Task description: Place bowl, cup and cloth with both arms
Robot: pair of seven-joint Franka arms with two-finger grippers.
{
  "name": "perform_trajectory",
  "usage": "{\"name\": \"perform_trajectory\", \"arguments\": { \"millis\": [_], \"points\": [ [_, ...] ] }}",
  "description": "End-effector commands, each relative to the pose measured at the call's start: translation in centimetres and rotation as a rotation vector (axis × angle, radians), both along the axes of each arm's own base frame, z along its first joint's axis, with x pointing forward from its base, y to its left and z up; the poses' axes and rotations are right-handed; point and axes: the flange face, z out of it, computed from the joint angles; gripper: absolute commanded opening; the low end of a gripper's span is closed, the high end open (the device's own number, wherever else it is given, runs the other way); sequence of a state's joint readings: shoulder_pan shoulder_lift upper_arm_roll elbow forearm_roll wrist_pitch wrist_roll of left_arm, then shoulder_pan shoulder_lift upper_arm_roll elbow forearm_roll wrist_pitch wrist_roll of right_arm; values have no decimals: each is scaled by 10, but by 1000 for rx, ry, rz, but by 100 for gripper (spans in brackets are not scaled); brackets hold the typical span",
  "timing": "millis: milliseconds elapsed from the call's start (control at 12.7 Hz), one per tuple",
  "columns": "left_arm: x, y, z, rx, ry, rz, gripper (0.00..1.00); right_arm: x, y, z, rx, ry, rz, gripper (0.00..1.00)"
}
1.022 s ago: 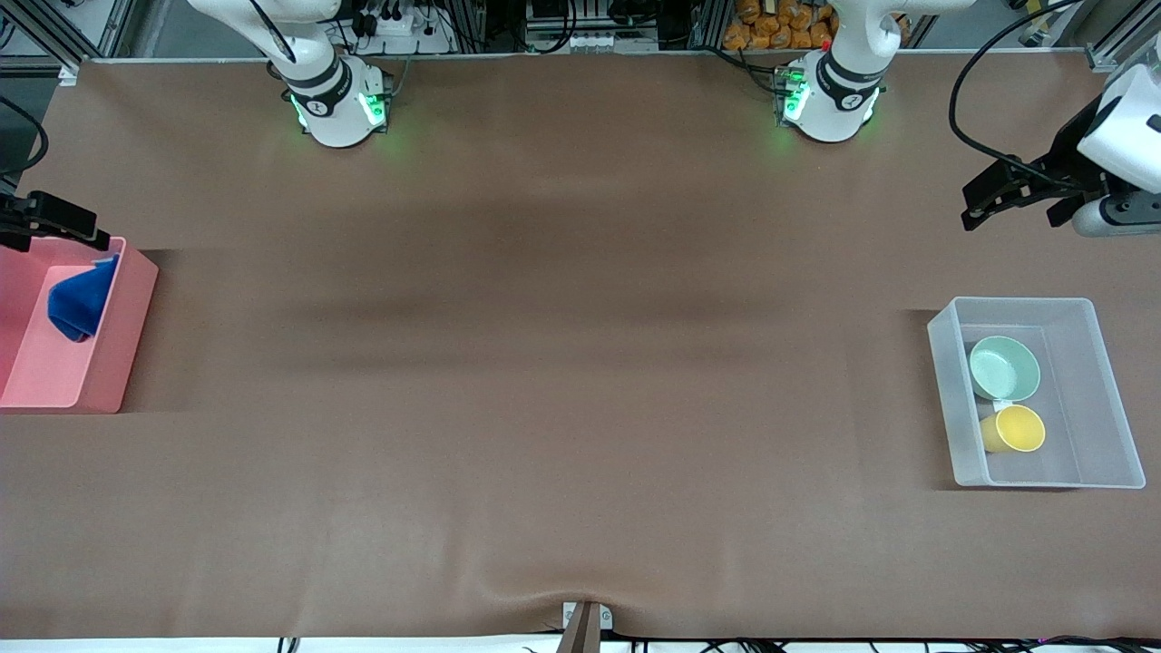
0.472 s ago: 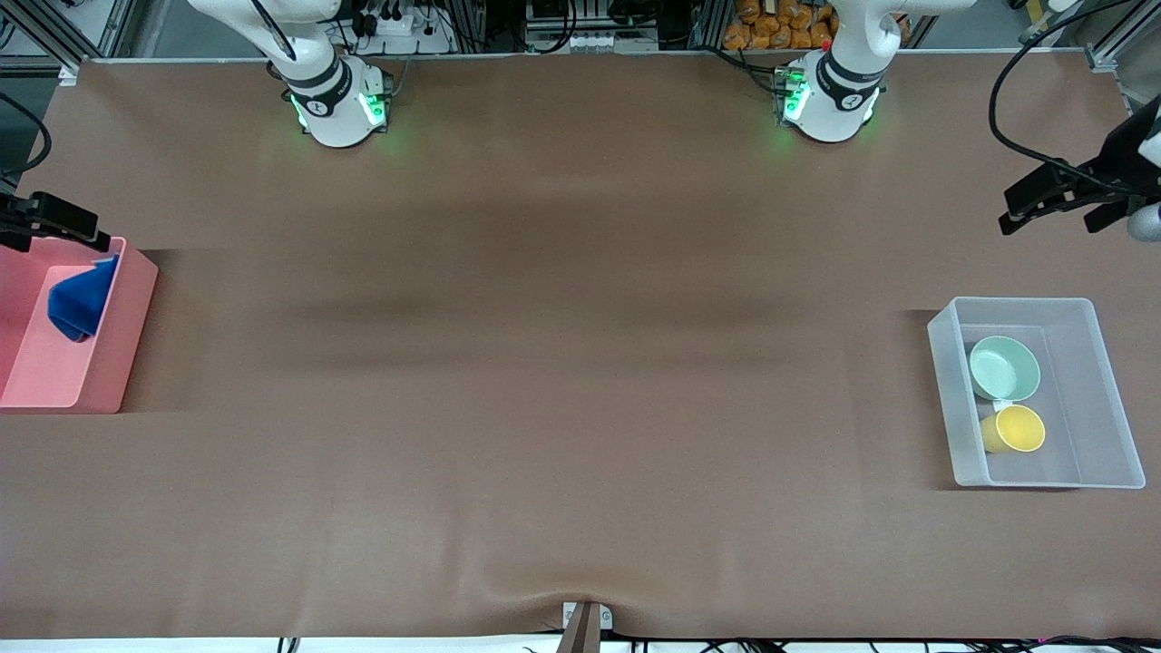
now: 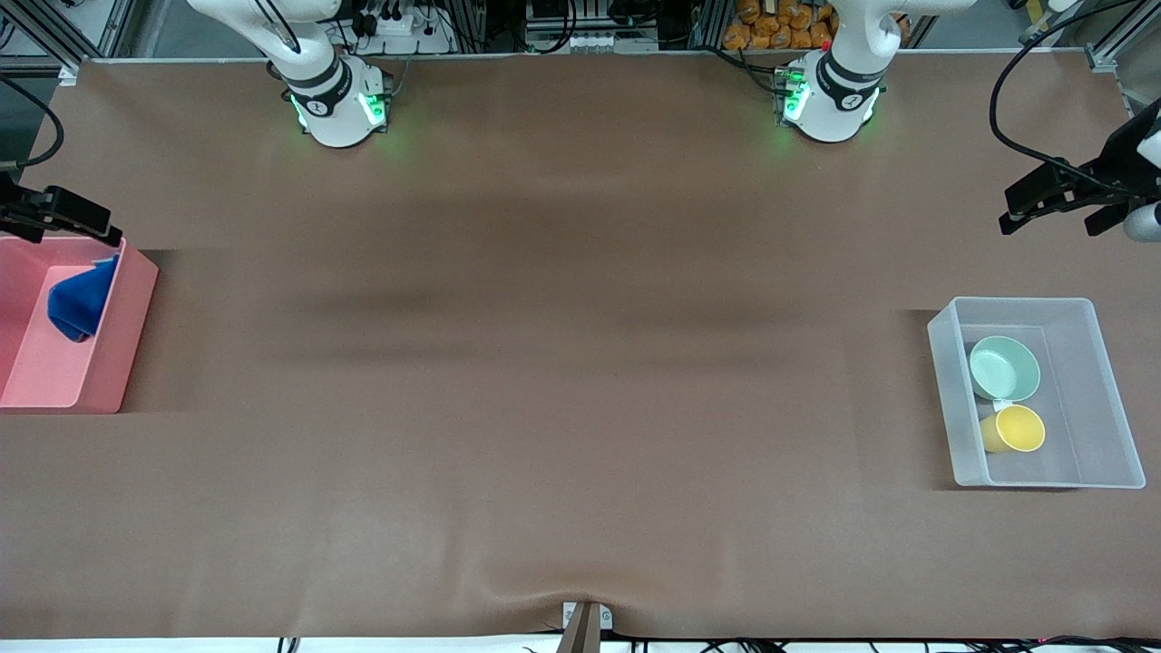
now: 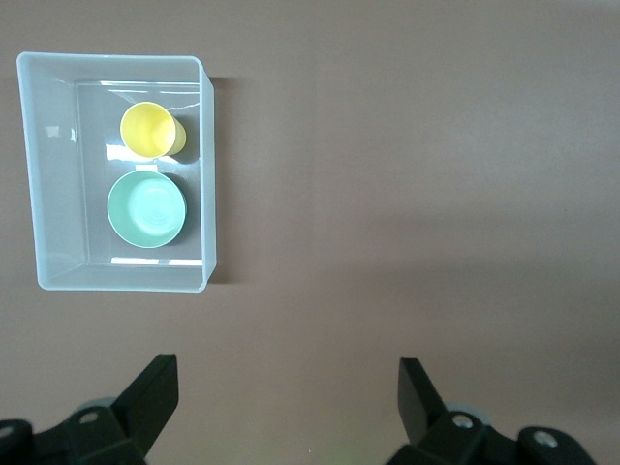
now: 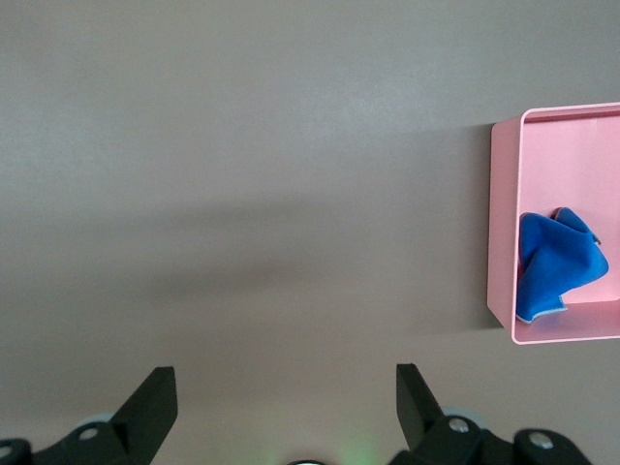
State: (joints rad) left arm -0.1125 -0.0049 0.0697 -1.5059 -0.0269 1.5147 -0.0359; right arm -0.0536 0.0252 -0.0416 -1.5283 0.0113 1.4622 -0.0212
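Note:
The mint-green bowl (image 3: 1004, 367) and the yellow cup (image 3: 1018, 428) sit side by side in a clear plastic bin (image 3: 943, 390) at the left arm's end of the table. The cup is nearer the front camera. The left wrist view shows the bowl (image 4: 146, 208), the cup (image 4: 147, 129) and the bin (image 4: 208, 174). The blue cloth (image 3: 77, 304) lies crumpled in a pink bin (image 3: 127, 345) at the right arm's end; it also shows in the right wrist view (image 5: 557, 266). My left gripper (image 3: 1052, 204) (image 4: 288, 387) is open and empty, up over bare table. My right gripper (image 3: 54, 222) (image 5: 286, 387) is open and empty over the pink bin's edge.
The brown mat (image 3: 580, 363) covers the whole table between the two bins. The arm bases (image 3: 340, 109) (image 3: 830, 100) stand along the table edge farthest from the front camera. The mat has a ridge at the front edge (image 3: 580, 599).
My left gripper has shifted slightly toward the left arm's end of the table. My right gripper has barely moved. The bowl, cup and cloth have not moved.

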Motion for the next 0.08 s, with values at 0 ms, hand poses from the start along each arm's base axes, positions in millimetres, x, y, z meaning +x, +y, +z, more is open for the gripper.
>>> {"name": "perform_trajectory", "arguments": {
  "millis": [0],
  "points": [
    [3, -1, 2, -18, -2, -15, 100, -9, 2, 4, -14, -10, -18, 100]
  ]
}}
